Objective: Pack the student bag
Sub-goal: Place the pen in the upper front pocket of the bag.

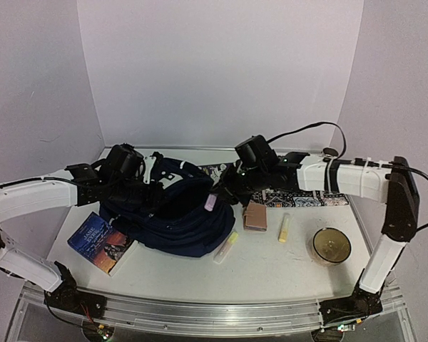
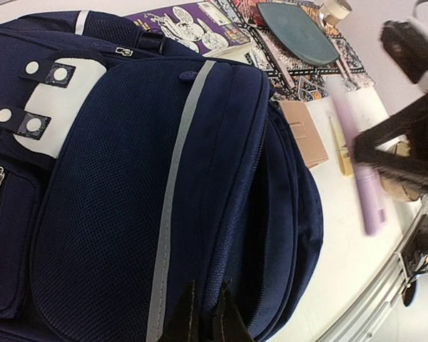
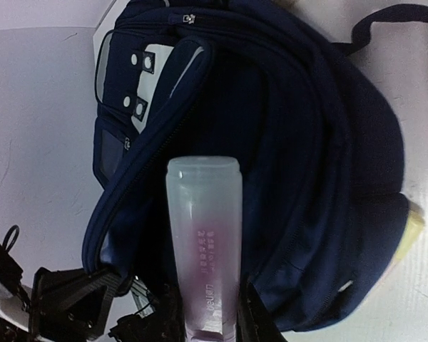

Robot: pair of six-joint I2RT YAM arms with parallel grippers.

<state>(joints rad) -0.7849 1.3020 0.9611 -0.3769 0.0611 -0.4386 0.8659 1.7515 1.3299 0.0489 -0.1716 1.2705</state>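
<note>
Far left, a book is lying flat, just beside the bag, which is slumping on the table left of centre, between the two arms. The left gripper is pinching the bag's front flap (jaws narrow, fabric between them). The right gripper is clamping a pale purple tube, whose far end is pointing over the bag's gaping compartment. Further right, a tan wallet is resting.
</note>
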